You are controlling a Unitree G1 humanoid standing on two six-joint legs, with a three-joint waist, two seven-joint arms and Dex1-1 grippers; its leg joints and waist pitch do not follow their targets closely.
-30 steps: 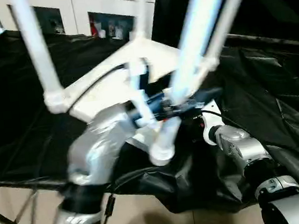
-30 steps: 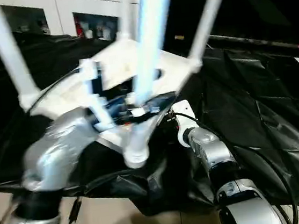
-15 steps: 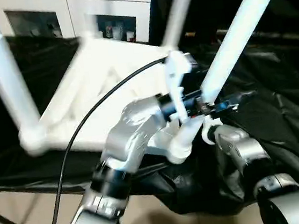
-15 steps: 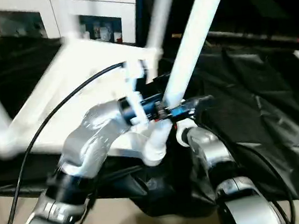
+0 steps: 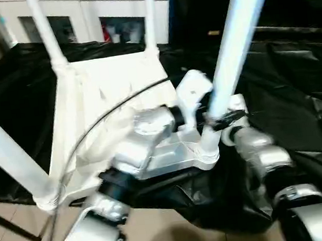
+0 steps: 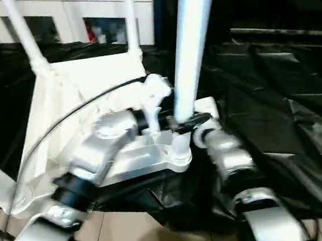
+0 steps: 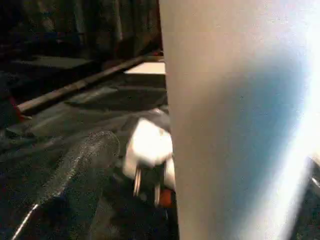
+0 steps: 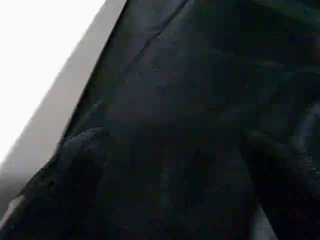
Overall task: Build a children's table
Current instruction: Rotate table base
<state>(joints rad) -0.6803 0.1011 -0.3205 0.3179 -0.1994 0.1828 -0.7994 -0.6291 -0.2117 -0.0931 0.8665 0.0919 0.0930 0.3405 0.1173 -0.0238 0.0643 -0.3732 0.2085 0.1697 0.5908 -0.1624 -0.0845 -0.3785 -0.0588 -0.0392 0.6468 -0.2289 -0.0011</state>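
White plastic rectangular tabletop (image 5: 111,88) lies upside down on the black plastic sheet (image 5: 297,93), centre-left of the head view, ribbed underside up. Four long white tubular legs stand in the corner sockets: two at the far corners near the top of frame (image 5: 43,29) (image 5: 150,14), one at lower left (image 5: 8,155), one at the near right corner (image 5: 237,48), rising out of the upper right.

Both arms crowd that near right leg. Left gripper (image 5: 191,102) sits well above its base, jaws standing wide. Right gripper (image 5: 225,119) is at the base, jaws wide with nothing between them. In the left wrist view the leg (image 7: 235,120) looms very close.

Risks, as I judge them:
- Leg not fully seated. Can't see socket depth at the near right corner (image 5: 208,153). Side load from either arm could lever it out or tilt it.
- That corner hangs near the sheet's front edge. A push toward the bottom of frame could slide the whole top off.
- The black cable (image 5: 113,111) arcs across the tabletop and could snag a rib or a leg.
- Grippers are close enough together to clash.
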